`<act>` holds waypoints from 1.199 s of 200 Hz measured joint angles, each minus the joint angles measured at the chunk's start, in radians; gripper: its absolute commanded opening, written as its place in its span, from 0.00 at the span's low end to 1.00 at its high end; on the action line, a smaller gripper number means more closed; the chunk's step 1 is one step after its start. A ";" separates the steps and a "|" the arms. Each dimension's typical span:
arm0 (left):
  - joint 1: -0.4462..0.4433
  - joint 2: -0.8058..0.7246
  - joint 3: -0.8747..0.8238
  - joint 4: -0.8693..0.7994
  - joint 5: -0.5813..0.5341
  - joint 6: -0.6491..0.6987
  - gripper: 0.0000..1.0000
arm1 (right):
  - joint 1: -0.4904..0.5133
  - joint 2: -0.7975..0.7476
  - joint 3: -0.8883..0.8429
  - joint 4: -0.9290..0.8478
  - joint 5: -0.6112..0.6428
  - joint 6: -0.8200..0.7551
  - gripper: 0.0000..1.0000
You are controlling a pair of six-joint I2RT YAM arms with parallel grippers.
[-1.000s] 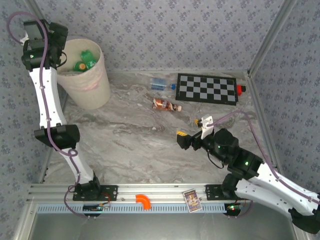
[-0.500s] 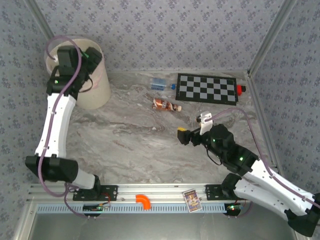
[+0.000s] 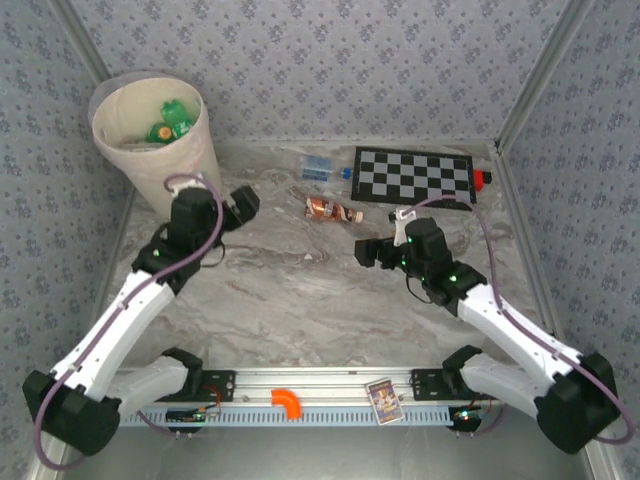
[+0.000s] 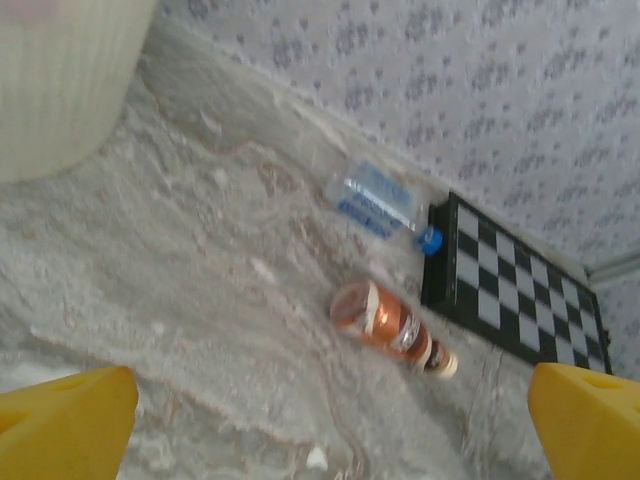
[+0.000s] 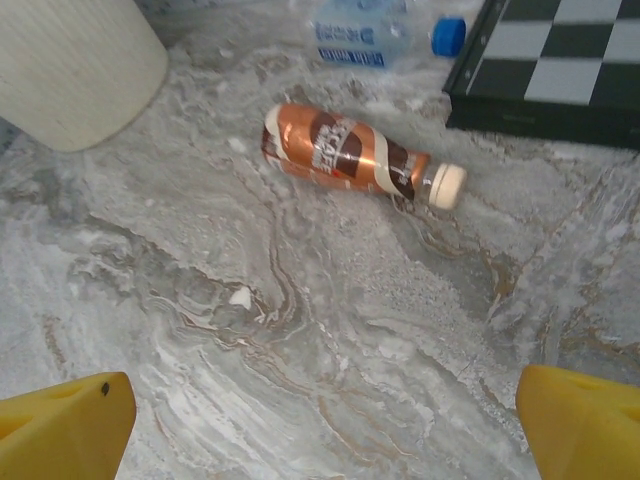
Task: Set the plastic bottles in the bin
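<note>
Step in hand: judged to be the approach to the next pick, since two bottles lay loose on the worktop (image 3: 280,290) and neither arm carried anything.
Bin (image 3: 186,176): stood in the far-left corner of the worktop, with green bottles (image 3: 170,122) inside it.
Brown-labelled bottle (image 5: 345,155): lay on its side near the middle of the far edge, cap toward the right edge.
Clear bottle (image 4: 378,200): lay on its side closer to the far edge, its blue cap just beside the checkerboard (image 3: 415,177).
Left end effector (image 3: 238,205): fingers wide apart and empty, near the bin and facing both bottles.
Right end effector (image 3: 368,252): fingers wide apart and empty, near the brown-labelled bottle on its near side.
Next move: probably the right arm should advance and lower so its fingers straddle the brown-labelled bottle across its body, then close.
</note>
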 measured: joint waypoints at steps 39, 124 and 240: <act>-0.146 -0.138 -0.219 0.034 -0.059 -0.008 1.00 | -0.070 0.237 0.102 0.056 -0.095 0.020 0.99; -0.343 -0.296 -0.357 -0.016 -0.127 -0.087 1.00 | -0.150 0.745 0.473 0.076 -0.221 0.039 1.00; -0.343 -0.467 -0.362 -0.140 -0.195 -0.114 1.00 | -0.171 1.057 0.784 -0.018 -0.274 0.025 0.99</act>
